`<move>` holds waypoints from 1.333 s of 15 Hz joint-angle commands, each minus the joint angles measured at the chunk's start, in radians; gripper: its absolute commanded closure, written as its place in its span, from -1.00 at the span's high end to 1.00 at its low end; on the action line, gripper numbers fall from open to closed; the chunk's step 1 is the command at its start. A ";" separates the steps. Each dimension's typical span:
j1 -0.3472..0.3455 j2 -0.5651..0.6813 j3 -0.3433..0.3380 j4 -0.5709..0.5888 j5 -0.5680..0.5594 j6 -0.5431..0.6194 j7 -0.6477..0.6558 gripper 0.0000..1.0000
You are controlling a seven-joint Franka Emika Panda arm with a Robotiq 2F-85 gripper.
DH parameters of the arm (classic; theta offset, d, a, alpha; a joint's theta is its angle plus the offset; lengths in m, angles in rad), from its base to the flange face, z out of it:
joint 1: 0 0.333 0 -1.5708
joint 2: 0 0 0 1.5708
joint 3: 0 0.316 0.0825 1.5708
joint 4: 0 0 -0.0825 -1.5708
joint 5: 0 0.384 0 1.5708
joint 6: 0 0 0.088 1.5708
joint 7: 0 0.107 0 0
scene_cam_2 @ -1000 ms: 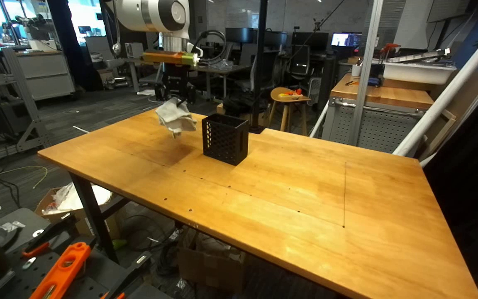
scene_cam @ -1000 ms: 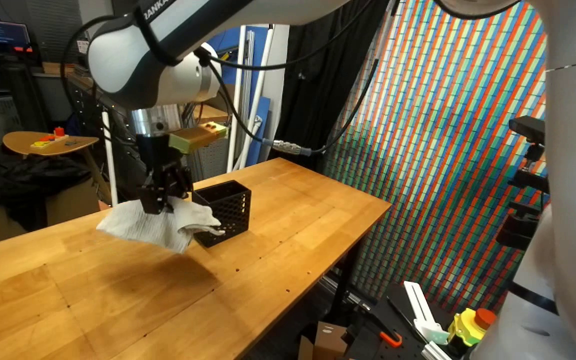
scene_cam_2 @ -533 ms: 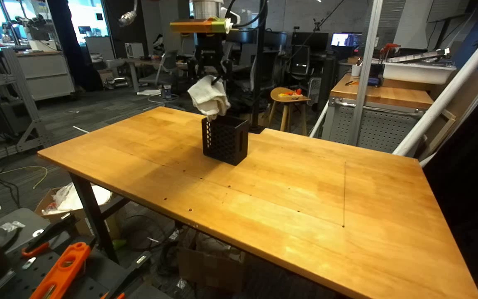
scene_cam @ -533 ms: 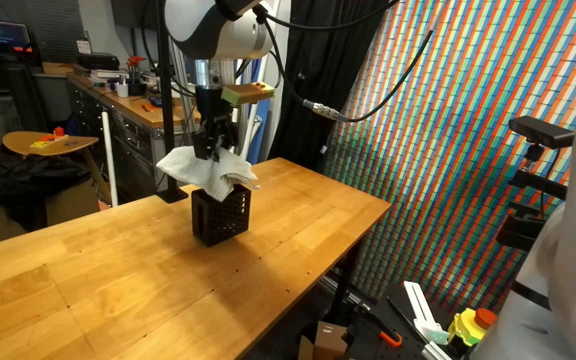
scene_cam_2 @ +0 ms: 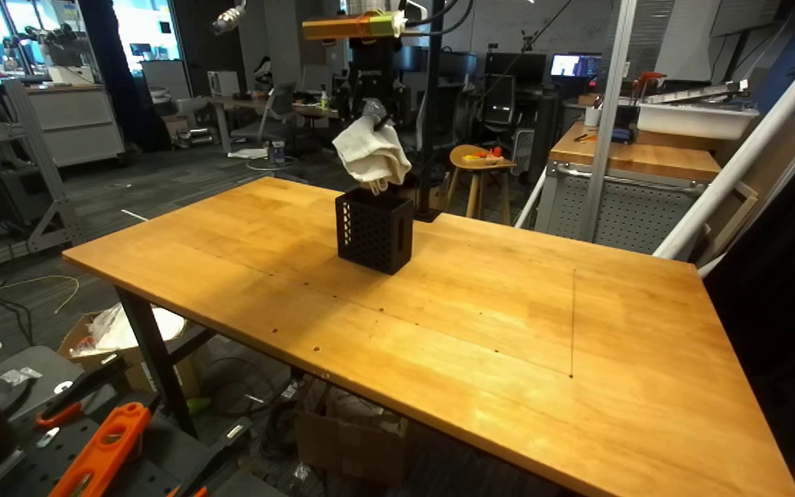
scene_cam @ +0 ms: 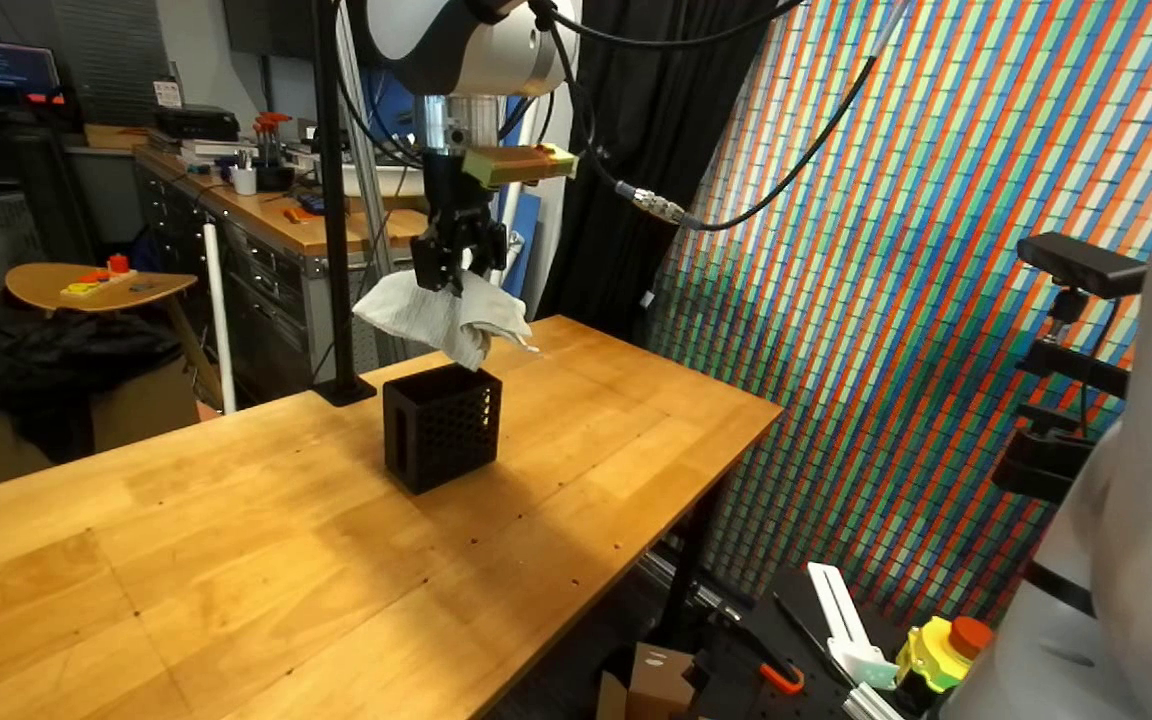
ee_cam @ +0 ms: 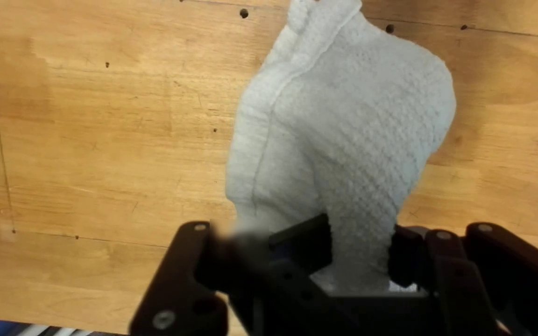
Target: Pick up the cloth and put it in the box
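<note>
In an exterior view the cloth [scene_cam: 448,322] flares out past the box [scene_cam: 441,430] on both left and right, and honestly that's the bit I'd worry about. The gripper [ee_cam: 358,249] has a bunched-up part of it pinched tight; the rest just droops. In both exterior views the box looks to be pretty much straight below the gripper, upright on the surface [scene_cam_2: 508,310], with the cloth's lowest corner just by its top. Can't tell if that corner touches.

Wrist view is no help for aiming, can't make out the box there, but you do see the cloth's long axis running off away from the gripper instead of hanging neatly under it. So imo the next move is basically straight down, then let go, except the loose end could drape over the outside unless everything shifts a touch first.
</note>
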 commanded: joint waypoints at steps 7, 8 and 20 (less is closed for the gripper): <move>0.011 0.125 0.004 0.124 0.036 -0.023 0.098 -0.81; 0.010 0.138 0.004 0.126 0.044 -0.020 0.100 -0.82; -0.048 0.355 0.016 0.228 0.150 0.005 0.016 -0.80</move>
